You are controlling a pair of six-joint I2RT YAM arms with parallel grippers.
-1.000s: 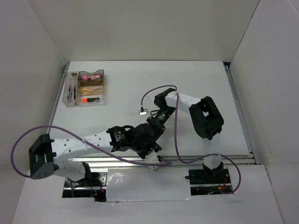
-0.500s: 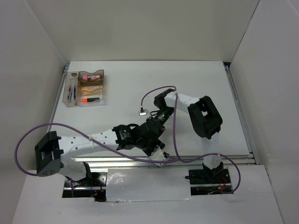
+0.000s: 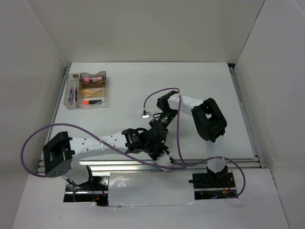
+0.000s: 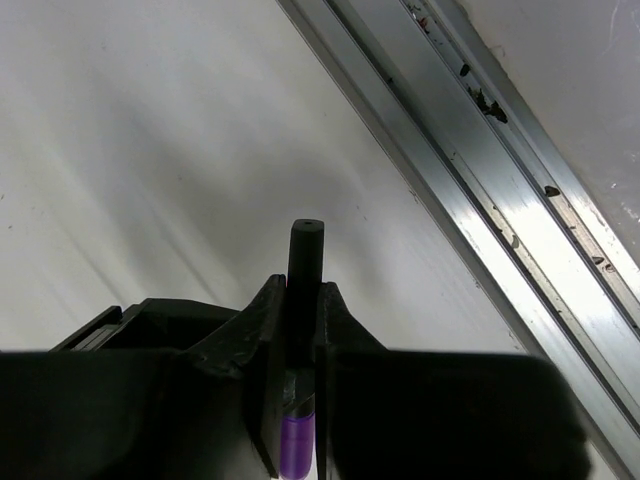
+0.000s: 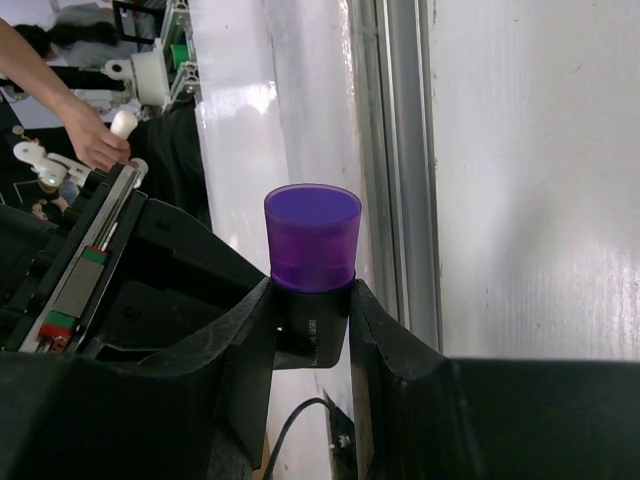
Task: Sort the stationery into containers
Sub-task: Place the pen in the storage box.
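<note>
The purple marker, black-bodied with a purple cap (image 5: 312, 235), is held between both grippers near the table's front middle. My left gripper (image 4: 297, 285) is shut on its black body (image 4: 305, 255). My right gripper (image 5: 312, 295) is shut on the body just below the cap. In the top view the two grippers meet, left (image 3: 153, 141) and right (image 3: 160, 125), and the marker is hidden between them. The clear organiser tray (image 3: 68, 90) stands at the far left. It holds a pink-capped tube (image 3: 93, 76), a pale yellow stick (image 3: 91, 89), an orange-capped highlighter (image 3: 90, 101) and thin pens (image 3: 72, 94).
An aluminium rail (image 3: 119, 163) runs along the table's near edge and also shows in the left wrist view (image 4: 480, 200). White walls enclose the table on three sides. A purple cable (image 3: 178, 138) loops by the right arm. A person's hand (image 5: 90, 140) shows beyond the table edge.
The left arm's elbow and forearm have swung right, bringing the left gripper closer under the right gripper. The right arm has hardly moved.
</note>
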